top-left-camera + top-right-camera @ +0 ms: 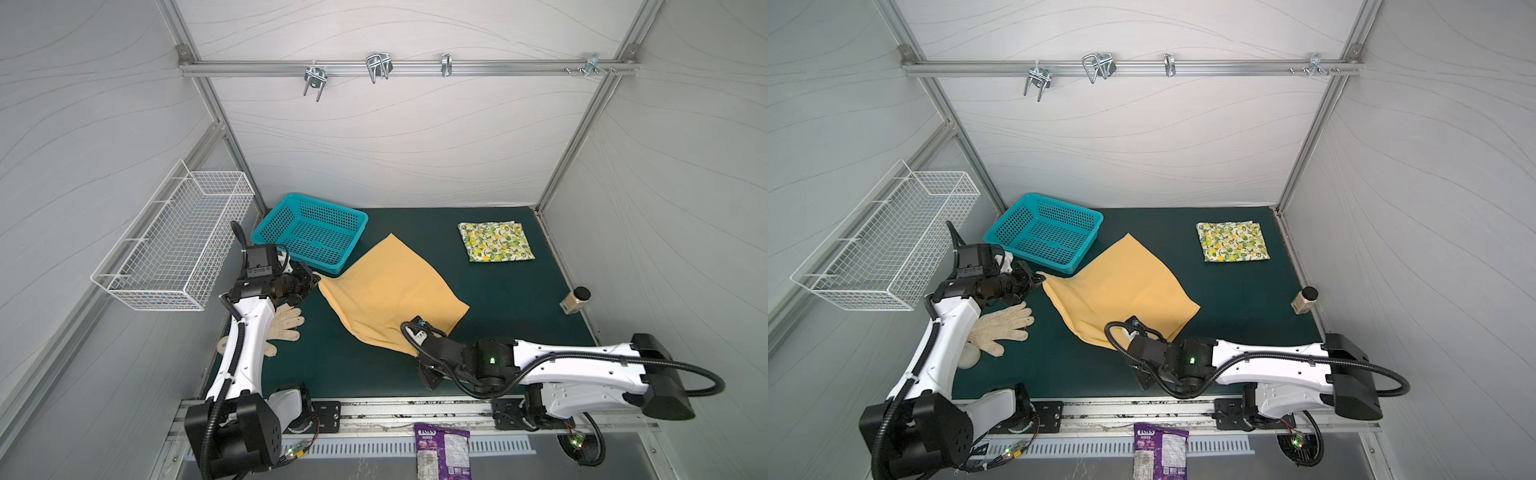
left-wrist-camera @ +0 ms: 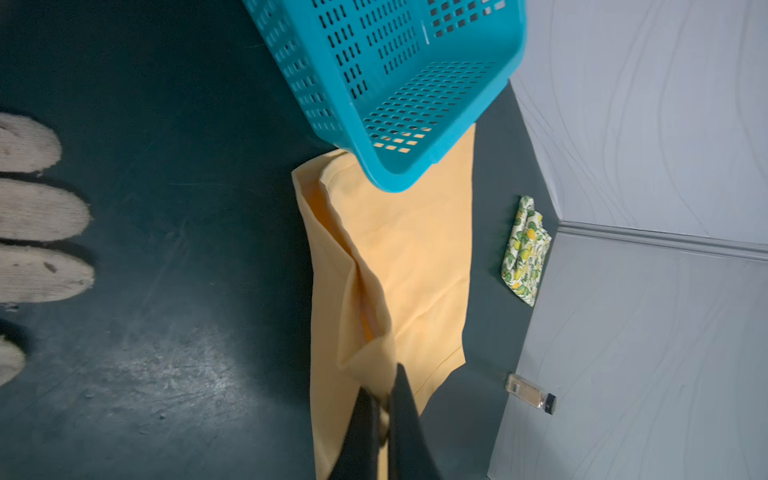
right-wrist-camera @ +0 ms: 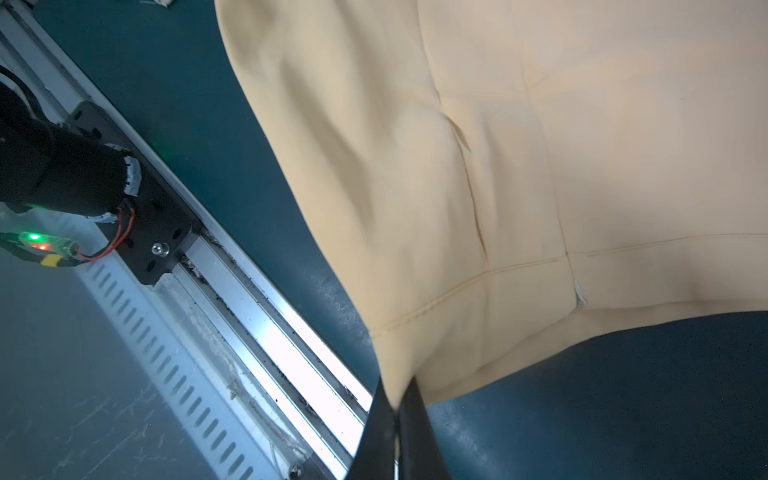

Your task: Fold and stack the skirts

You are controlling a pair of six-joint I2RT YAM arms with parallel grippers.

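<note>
In both top views, the mustard-yellow skirt (image 1: 390,291) lies spread on the green mat (image 1: 519,299), with the folded lemon-print skirt (image 1: 496,242) well apart at the back. In the left wrist view, my left gripper (image 2: 384,386) pinches the mustard-yellow skirt's corner by the teal basket (image 2: 395,83). In the right wrist view, my right gripper (image 3: 397,386) clamps the hem; I'd lift both evenly, cloth taut.

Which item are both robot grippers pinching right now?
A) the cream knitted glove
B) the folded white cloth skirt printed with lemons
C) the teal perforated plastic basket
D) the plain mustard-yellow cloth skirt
D: the left gripper and the right gripper are each shut on an edge of the plain mustard-yellow cloth skirt; the folded white cloth skirt printed with lemons lies apart, untouched.
</note>
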